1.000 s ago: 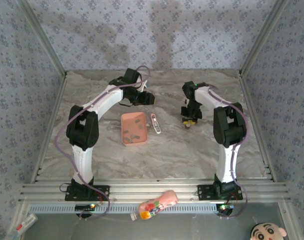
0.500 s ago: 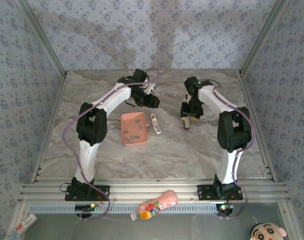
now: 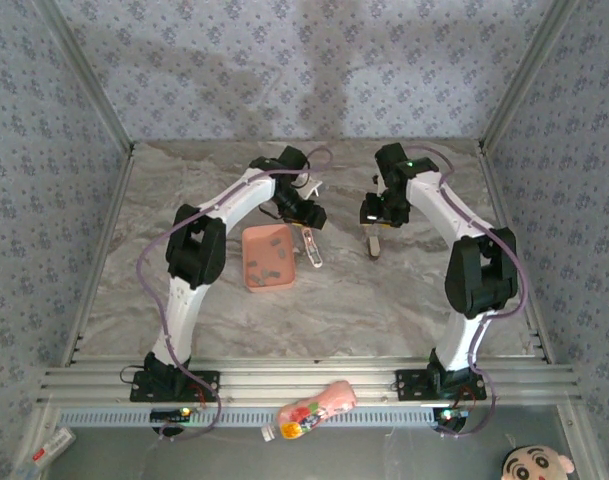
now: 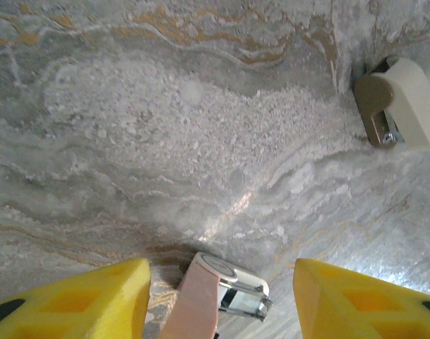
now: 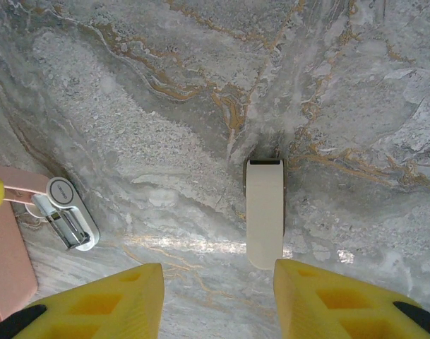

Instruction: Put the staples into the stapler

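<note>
No text, number or brand could be read in any view.

Marked surfaces, for reference:
- The bottle (image 3: 314, 407) at the near edge carried a colourful label (image 3: 300, 420). It showed red, green and yellow patches, with characters too small to resolve.
- The stapler (image 5: 66, 214) bore a faint dark mark on its rounded white end. It may have been a brand imprint, but it was too small to read in the right wrist view.
- A cartoon face (image 3: 530, 464) at the near right corner was a picture with no legible lettering.
- A small packet (image 3: 46, 447) at the near left corner showed a red patch, illegible.
</note>
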You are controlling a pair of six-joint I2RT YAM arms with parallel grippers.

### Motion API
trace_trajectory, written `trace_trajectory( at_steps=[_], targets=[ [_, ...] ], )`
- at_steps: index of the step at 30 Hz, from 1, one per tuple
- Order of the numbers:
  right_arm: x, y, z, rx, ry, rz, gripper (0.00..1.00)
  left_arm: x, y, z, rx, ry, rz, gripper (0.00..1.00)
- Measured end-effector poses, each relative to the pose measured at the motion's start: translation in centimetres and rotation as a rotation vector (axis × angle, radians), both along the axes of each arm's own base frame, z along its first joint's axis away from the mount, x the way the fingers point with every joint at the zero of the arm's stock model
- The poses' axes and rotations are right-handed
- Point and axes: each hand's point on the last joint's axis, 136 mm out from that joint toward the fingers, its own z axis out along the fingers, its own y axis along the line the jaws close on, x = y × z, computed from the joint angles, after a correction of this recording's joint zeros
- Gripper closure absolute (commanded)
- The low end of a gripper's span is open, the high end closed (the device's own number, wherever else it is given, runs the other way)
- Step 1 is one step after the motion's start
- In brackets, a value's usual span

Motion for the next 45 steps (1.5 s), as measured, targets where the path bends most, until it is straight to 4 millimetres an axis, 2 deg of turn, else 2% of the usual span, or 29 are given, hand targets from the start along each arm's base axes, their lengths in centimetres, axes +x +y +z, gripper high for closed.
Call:
trace_trajectory(
  at_steps=[12, 24, 30, 37, 40, 45],
  targets=[
    [-0.1, 0.0, 1.0, 0.013, -0.033, 0.001, 0.54, -1.9, -1.1, 0.2, -0.047, 0.042, -0.072, 0.45],
    [-0.4, 0.1, 1.7, 0.009, -0.06, 0.007, 0.54, -5.0, -1.0, -1.6, -0.078, 0.143, -0.138, 0.45],
    [-1.1, 0.4, 1.4, 0.011, -0.048, 0.009, 0.54, -6.0, -0.9, -0.4, -0.097, 0.137, -0.152, 0.45],
    [-1.7, 2.7, 1.3, 0.116, -0.038, 0.005, 0.54, -6.0, -0.5, 2.0, -0.143, 0.074, -0.096, 0.45],
    [-2.2, 4.5, 1.0, 0.177, -0.021, 0.013, 0.53, -5.7, 1.0, 3.5, -0.178, 0.032, -0.022, 0.44],
    [-3.3, 8.0, 0.4, 0.26, 0.026, 0.061, 0.53, -4.4, 4.9, 6.0, -0.244, -0.047, 0.136, 0.44]
  ],
)
